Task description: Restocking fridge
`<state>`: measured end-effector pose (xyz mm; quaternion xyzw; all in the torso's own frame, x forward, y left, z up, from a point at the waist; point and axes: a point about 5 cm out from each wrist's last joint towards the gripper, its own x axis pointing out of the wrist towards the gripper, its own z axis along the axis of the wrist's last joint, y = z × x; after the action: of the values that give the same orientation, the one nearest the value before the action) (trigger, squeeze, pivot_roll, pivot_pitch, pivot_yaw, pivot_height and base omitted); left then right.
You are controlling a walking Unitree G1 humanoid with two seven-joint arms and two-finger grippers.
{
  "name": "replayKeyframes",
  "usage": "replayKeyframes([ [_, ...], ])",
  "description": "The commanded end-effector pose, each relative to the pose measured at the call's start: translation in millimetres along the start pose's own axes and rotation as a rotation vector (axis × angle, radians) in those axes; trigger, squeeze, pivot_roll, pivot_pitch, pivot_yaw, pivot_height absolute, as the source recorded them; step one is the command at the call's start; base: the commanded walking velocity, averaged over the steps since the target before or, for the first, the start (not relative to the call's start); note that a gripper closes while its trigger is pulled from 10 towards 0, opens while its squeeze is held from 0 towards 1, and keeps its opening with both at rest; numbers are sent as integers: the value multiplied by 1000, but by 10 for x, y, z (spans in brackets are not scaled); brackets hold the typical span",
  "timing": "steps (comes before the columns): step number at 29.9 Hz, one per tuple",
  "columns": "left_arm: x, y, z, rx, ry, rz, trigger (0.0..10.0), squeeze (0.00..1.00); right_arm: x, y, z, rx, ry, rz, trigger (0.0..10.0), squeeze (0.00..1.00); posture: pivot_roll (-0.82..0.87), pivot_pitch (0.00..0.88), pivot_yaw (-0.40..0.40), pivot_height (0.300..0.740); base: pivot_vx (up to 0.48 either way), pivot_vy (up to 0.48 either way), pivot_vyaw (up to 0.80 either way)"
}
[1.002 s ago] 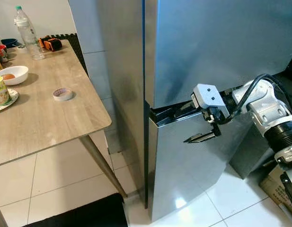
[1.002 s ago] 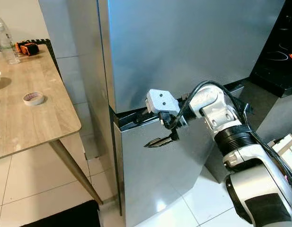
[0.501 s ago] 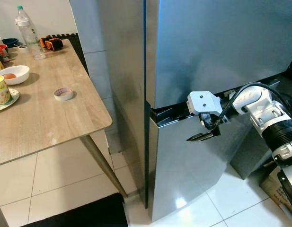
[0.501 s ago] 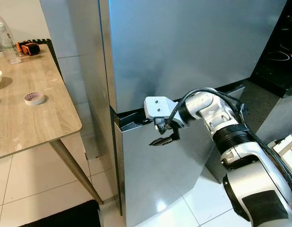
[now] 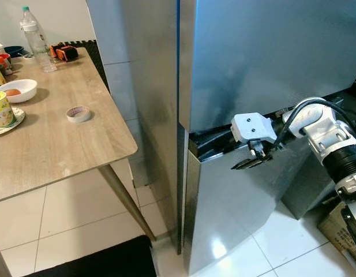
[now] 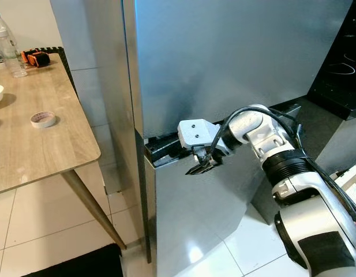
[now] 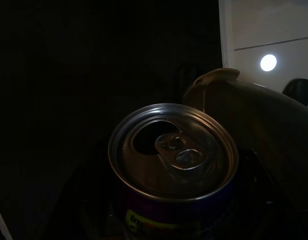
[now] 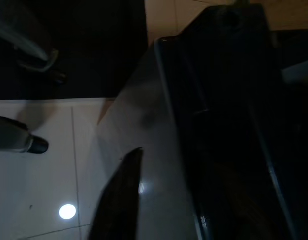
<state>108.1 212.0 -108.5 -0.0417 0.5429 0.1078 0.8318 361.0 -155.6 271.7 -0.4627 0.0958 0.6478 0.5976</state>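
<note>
**Lower fridge door cracked open, can waiting in the other claw**

Tall steel fridge (image 5: 264, 52) filling the upper right of the head views; lower fridge door (image 5: 235, 213) swung slightly out from the body, dark gap along its top edge. Pale tiled floor (image 5: 68, 231) below, black mat (image 5: 102, 262) at the bottom edge.

Wooden worktop (image 5: 56, 133) to the robot's left, close beside the fridge, carrying a roll of tape (image 5: 78, 113), a white bowl (image 5: 16, 90), a clear water bottle (image 5: 34, 40) and a yellow tin (image 5: 1, 109) on a plate.

Right arm reaching across to the door's top edge, right claw (image 5: 251, 162) just at the lip beside the gap. One black finger (image 8: 119, 200) lying against the steel in the right wrist view; fingers apart or together: cannot tell.

Left claw clamped on an opened drink can (image 7: 173, 165), seen from above in the dim left wrist view, tab already lifted, purple label below the rim.

Likely trouble from here:
- Claw slipping off the smooth lip, since nothing shows a firm hook behind the edge; door likely swinging shut again.
- Opened can tilting while the body shifts to widen the door, spilling onto the floor.
- Door swinging into the right forearm, standing close in its path.
</note>
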Motion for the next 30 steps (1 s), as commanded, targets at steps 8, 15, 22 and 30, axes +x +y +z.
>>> replayKeyframes([
  [8,-6,-25,-67,0,23,-4,10000,0,-161,65,188,-1,-195,31,10000,0,-112,37,-33,740,0,0,0],
  [15,-7,-19,-72,-1,24,-3,10000,0,-338,89,471,-18,-445,16,10000,0,-109,40,-31,740,0,0,0],
  [22,-7,-20,-72,1,24,-5,10000,0,-361,-95,616,-68,-543,-88,10000,0,-113,40,-28,740,0,0,0],
  [30,-5,-28,-63,1,22,-7,10000,0,-100,-197,547,-21,-448,-180,10000,1000,-110,39,-28,740,0,0,0],
])
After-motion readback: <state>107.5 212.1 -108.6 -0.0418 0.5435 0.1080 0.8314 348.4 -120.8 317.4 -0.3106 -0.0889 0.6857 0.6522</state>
